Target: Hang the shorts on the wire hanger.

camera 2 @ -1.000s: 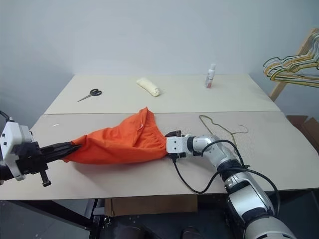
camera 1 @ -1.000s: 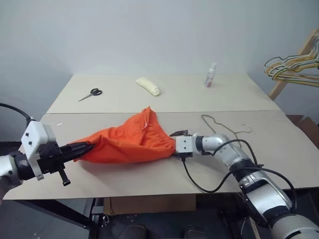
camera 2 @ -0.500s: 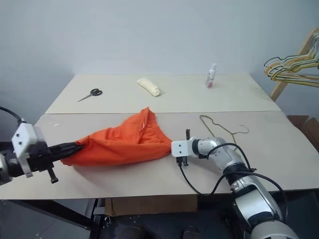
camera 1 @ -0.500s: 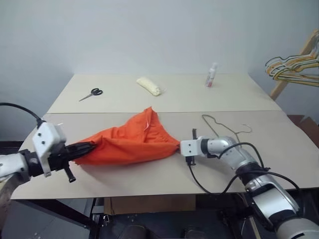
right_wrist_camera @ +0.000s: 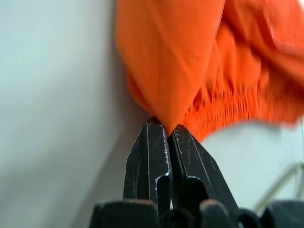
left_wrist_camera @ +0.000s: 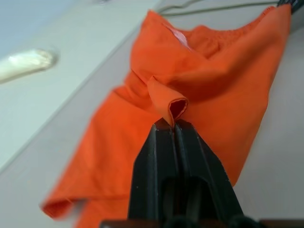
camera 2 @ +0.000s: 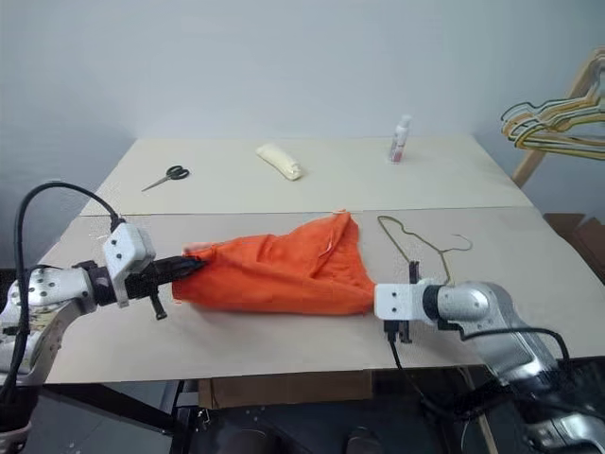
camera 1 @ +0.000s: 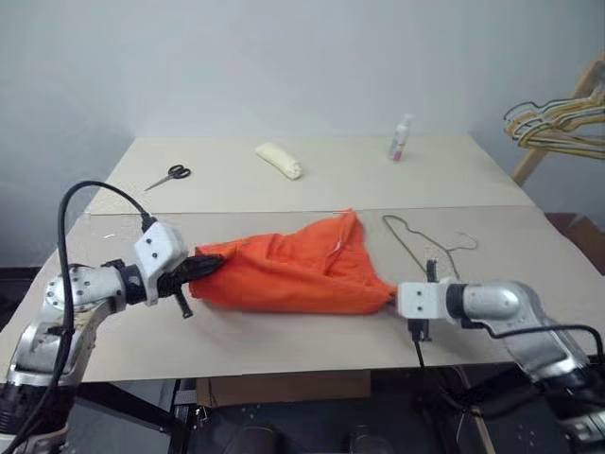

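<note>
One pair of bright orange thin-cloth shorts [camera 1: 293, 270] lies stretched across the front half of the pale beige tabletop [camera 1: 284, 336], pinched at both ends. The left claw [camera 1: 210, 267] is clenched on a fold at its left end, and the right claw [camera 1: 389, 301] is clenched on the gathered waistband corner near the front edge. One olive-green wire hanger with a silver hook [camera 1: 425, 241] lies flat just behind the right claw, apart from the cloth. Along the far side sit one pair of black-handled scissors [camera 1: 166, 176], one cream rolled cloth [camera 1: 280, 160] and one small white bottle [camera 1: 401, 138], well apart, with bare tabletop between them and the shorts. A bunch of wire hangers [camera 1: 558, 128] hangs beyond the right edge.
</note>
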Controlling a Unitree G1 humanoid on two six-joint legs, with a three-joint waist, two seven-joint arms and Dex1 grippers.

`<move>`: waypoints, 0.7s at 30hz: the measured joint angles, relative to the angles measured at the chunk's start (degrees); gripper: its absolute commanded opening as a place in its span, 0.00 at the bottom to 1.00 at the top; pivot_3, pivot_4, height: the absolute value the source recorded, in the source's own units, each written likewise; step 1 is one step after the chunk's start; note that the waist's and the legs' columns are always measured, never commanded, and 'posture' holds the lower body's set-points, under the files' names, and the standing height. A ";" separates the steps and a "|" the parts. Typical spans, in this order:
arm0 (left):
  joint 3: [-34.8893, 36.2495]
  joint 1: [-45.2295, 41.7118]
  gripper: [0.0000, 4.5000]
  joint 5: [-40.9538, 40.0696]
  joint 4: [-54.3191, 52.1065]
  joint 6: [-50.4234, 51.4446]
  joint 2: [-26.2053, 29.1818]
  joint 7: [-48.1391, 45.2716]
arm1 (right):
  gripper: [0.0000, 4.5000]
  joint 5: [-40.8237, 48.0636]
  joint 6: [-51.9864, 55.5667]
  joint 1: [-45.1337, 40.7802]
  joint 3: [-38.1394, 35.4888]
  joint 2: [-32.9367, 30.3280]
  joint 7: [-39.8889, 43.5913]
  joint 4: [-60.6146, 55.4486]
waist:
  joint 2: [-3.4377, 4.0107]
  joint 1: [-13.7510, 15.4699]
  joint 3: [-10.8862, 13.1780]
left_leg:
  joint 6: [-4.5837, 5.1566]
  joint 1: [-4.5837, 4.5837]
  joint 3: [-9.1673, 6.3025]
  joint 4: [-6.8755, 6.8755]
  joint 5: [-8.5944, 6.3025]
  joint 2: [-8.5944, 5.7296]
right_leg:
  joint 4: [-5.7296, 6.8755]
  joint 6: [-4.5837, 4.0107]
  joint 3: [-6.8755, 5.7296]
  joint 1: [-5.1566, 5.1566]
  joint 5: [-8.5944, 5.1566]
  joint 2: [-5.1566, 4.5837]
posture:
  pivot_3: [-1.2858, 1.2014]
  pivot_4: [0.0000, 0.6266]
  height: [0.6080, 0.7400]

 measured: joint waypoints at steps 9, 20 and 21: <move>-6.50 -12.49 0.00 6.88 7.70 0.66 -6.16 7.01 | 0.01 6.99 23.48 -19.24 0.32 5.50 2.61 3.25 | -0.01 2.31 0.09 | 0.04 1.08 -0.18 0.13 -0.01 -0.01 | -0.09 0.08 -0.28 1.33 -0.02 0.03 | 0.61 0.00 1.00; 0.82 -51.67 0.00 17.90 24.84 -16.80 -22.93 49.89 | 0.01 -6.78 1.39 -50.98 -4.85 21.43 -49.07 36.61 | -1.37 1.59 -0.63 | -1.26 -0.94 -0.30 -0.89 0.73 -0.78 | 0.79 -0.17 -0.72 -2.14 0.33 -0.65 | 0.61 0.00 1.00; 2.28 -51.02 0.00 16.06 21.83 -16.95 -21.78 48.51 | 0.01 -7.37 -1.60 -50.22 -4.84 21.29 -50.33 35.48 | -1.37 0.64 -0.63 | -1.25 -0.94 -0.38 -0.94 0.73 -0.79 | 0.69 -0.17 -0.90 -2.12 0.33 -0.68 | 0.61 0.00 1.00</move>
